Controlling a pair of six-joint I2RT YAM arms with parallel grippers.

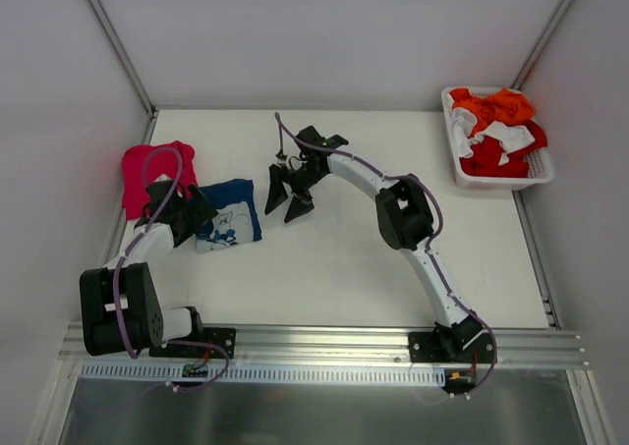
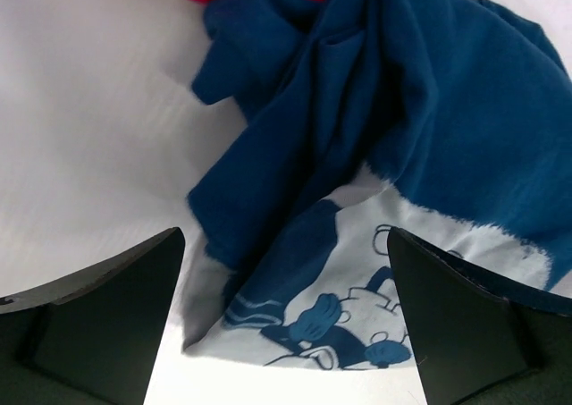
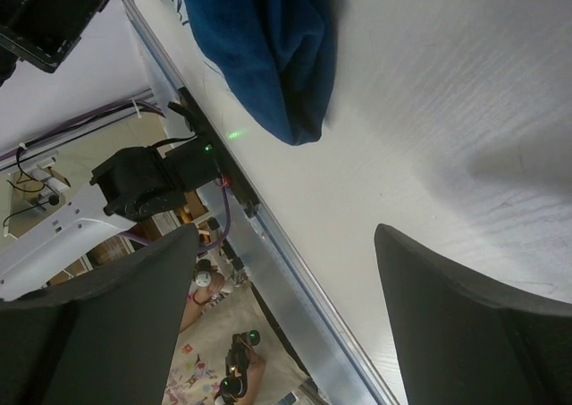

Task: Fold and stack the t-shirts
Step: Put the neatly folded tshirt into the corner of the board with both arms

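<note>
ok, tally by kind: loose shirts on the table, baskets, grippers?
Loose t-shirts: 2 (pinkish-red t-shirt, navy blue t-shirt)
Baskets: 1 (white basket, heaped with orange, red and white cloth, pieces not countable)
Grippers: 2 (left gripper, right gripper, both open)
Total: 5

White table (image 1: 334, 268), pale walls (image 1: 324, 32), metal rail (image 1: 324, 339)

The left arm (image 1: 145, 244) is folded close to its base, with the forearm reaching forward. The left tool (image 1: 189, 212) points downward with both jaws spread fully apart. The right arm (image 1: 432, 263) extends forward and bends leftward at the elbow. The right tool (image 1: 287, 203) points downward, jaws wide apart.
</note>
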